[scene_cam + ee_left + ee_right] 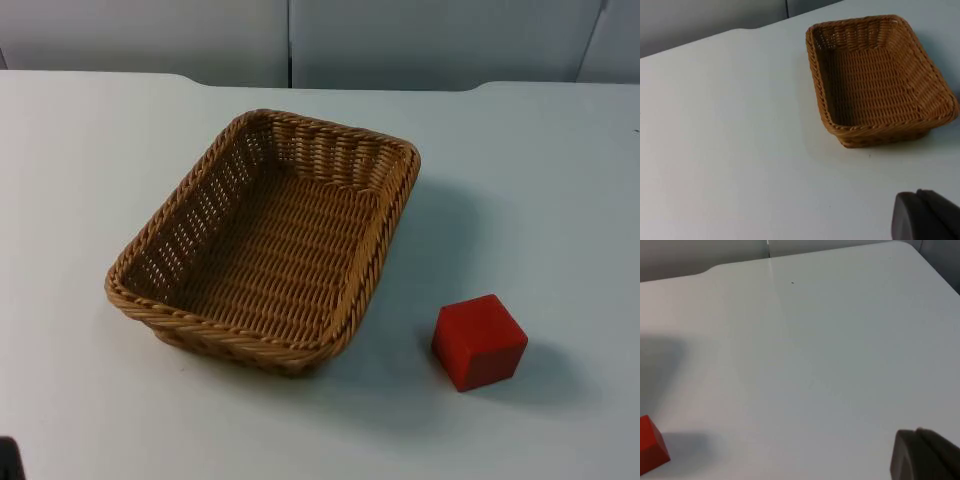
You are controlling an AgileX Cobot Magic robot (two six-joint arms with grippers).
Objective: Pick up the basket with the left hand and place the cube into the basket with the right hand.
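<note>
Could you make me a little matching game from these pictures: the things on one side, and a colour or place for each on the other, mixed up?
Things
1. basket
2. cube
3. table
4. wall

Descriptions
A. red, standing on the table beside the basket, apart from it
B. grey, behind the table's far edge
C. woven, tan, nothing in it
D. white, with the basket and cube resting on it

Pairs: 1-C, 2-A, 3-D, 4-B
</note>
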